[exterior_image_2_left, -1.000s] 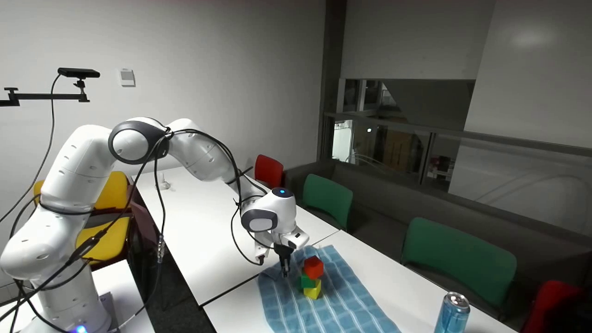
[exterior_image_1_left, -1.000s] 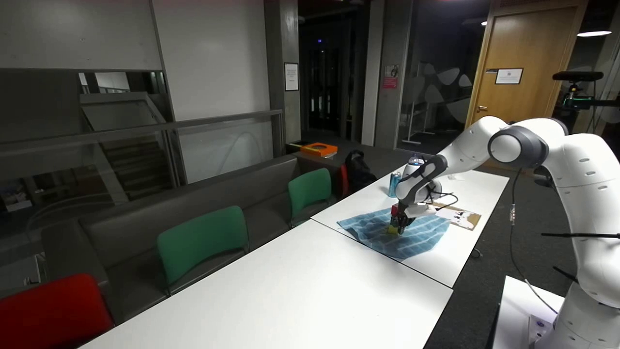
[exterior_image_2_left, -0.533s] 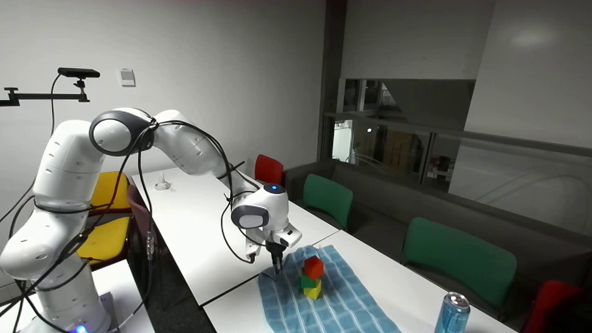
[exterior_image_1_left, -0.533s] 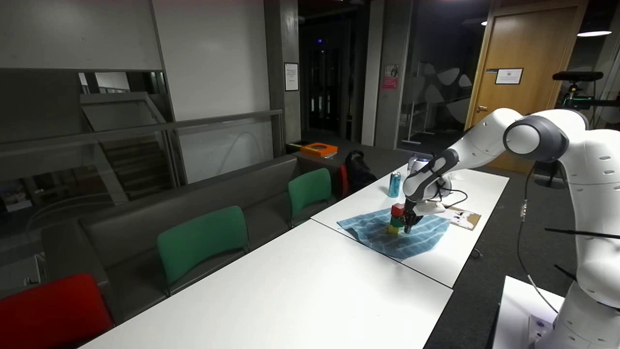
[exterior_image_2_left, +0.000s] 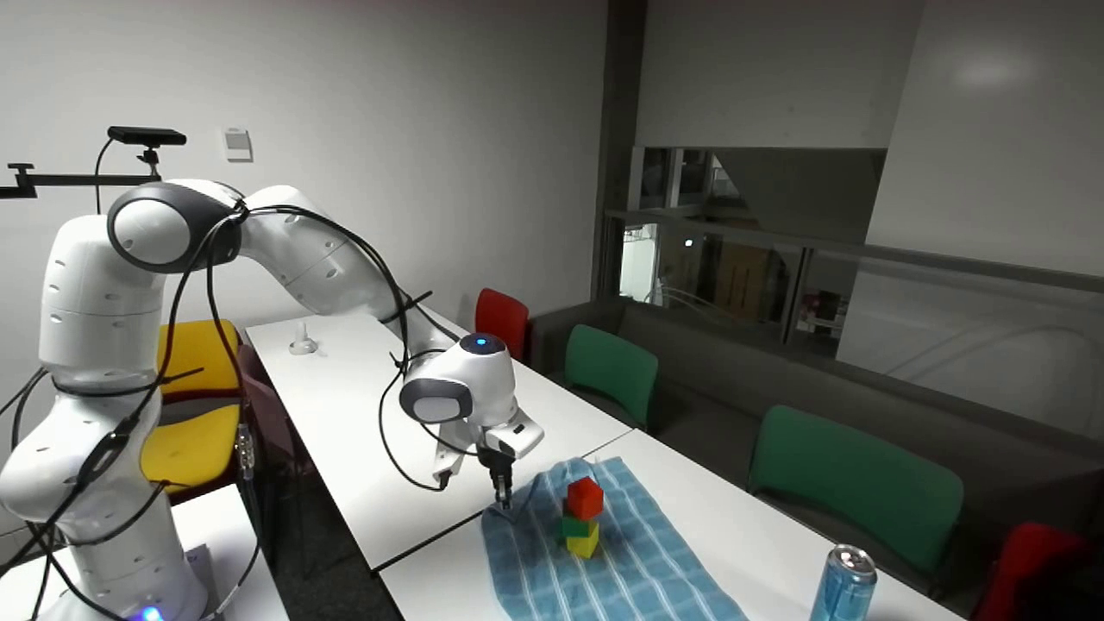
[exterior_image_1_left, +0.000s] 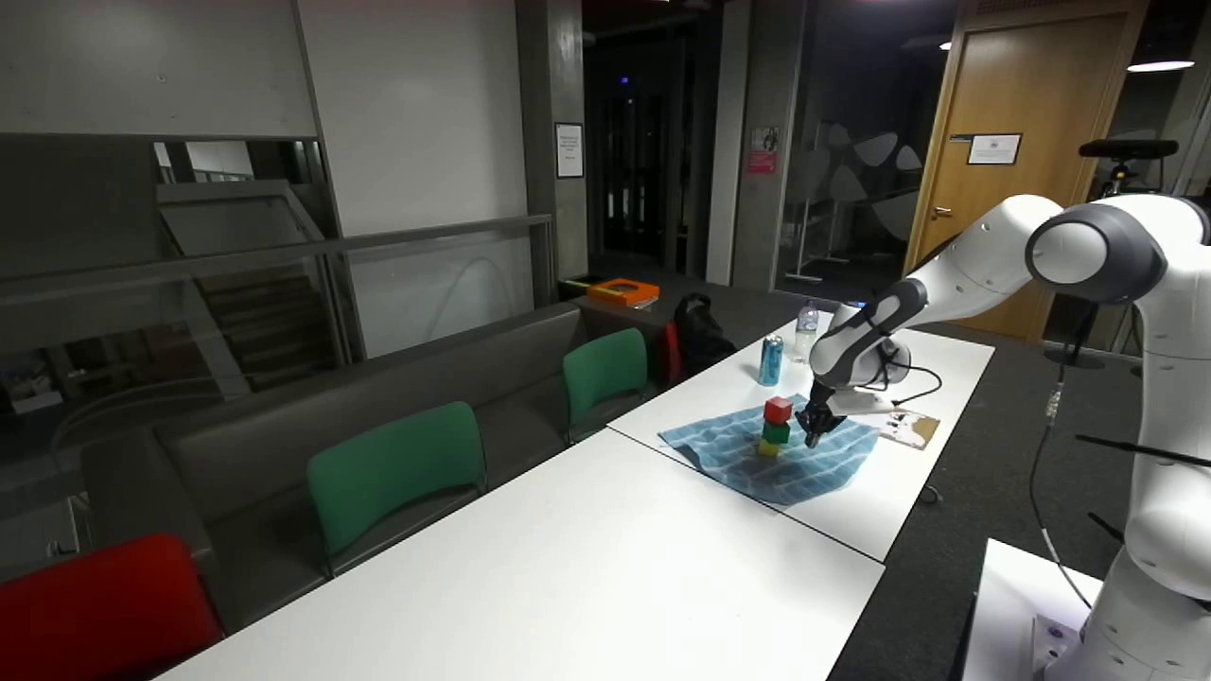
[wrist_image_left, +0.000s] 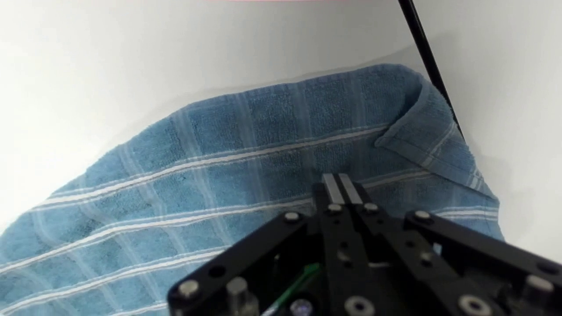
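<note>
I'd just backed the clenched, empty tool [wrist_image_left: 342, 188] farther from the red-green-yellow block stack [exterior_image_2_left: 577, 527], which stood apart on the blue towel [exterior_image_2_left: 638, 565], so a knock seemed less likely.

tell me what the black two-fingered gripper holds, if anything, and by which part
Nothing is held: the gripper is shut, empty, over the blue white-striped cloth.

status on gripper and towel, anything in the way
Gripper shut, nothing visible in its grip. Low over blue towel, contact unclear, towel corner folded. Possible obstacle: three-block stack on towel, beside gripper, not touching.
</note>
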`<state>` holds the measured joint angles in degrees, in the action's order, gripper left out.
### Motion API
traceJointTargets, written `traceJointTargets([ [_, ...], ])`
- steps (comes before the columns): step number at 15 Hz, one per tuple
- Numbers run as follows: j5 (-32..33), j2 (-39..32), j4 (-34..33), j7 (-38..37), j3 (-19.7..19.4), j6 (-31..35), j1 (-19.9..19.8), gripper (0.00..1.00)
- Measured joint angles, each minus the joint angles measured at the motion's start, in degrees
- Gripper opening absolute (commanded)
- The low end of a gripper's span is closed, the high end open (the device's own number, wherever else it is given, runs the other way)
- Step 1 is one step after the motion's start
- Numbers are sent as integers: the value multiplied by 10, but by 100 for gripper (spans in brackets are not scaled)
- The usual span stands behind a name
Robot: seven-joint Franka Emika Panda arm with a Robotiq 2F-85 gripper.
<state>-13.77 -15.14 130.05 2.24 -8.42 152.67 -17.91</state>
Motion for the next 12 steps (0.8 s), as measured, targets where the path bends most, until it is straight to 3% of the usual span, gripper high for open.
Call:
traceJointTargets([
  [7, 39, 22, 59, 0, -26, 161, 2, 0],
  [12, 40, 20, 65, 0, -26, 188, 0, 0],
])
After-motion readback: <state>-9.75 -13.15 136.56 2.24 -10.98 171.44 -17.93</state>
